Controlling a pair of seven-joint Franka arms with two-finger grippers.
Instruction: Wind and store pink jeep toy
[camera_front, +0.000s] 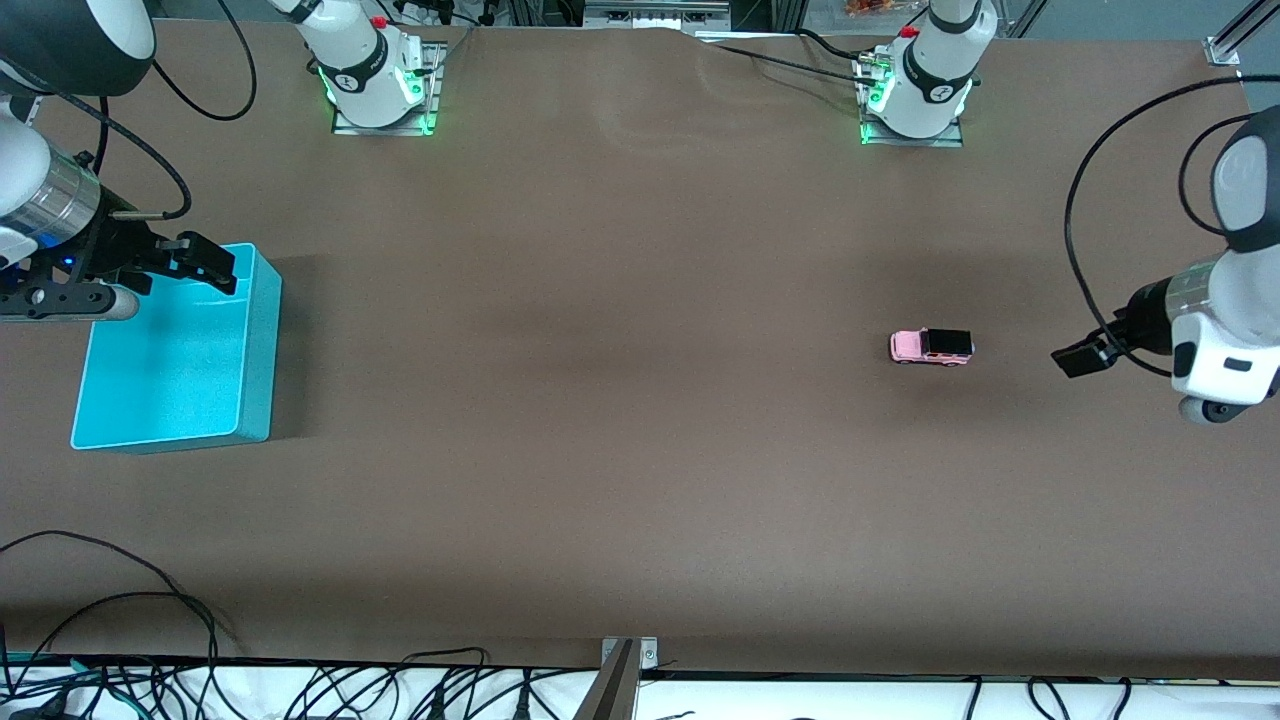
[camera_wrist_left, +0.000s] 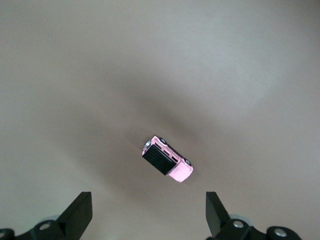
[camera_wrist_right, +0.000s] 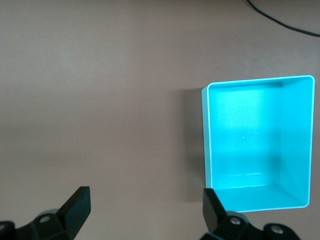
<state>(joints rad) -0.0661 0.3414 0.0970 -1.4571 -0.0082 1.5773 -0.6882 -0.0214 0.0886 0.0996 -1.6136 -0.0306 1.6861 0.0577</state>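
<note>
The pink jeep toy (camera_front: 931, 347) stands on its wheels on the brown table toward the left arm's end, pink body with a black roof. In the left wrist view the jeep (camera_wrist_left: 167, 159) lies a short way off from the left gripper (camera_wrist_left: 149, 212), whose fingers stand wide apart with nothing between them. In the front view the left gripper (camera_front: 1084, 357) hangs in the air beside the jeep, at the table's end. The right gripper (camera_front: 200, 262) is open and empty, over the rim of the turquoise bin (camera_front: 262, 330). The right wrist view shows the bin (camera_wrist_right: 295, 145) with nothing in it, beside the right gripper (camera_wrist_right: 146, 210).
Brown mat covers the whole table. The two arm bases (camera_front: 378, 75) (camera_front: 920, 85) stand along the table's edge farthest from the front camera. Black cables (camera_front: 300, 685) lie past the table's nearest edge, and a cable loops from the left arm (camera_front: 1075, 230).
</note>
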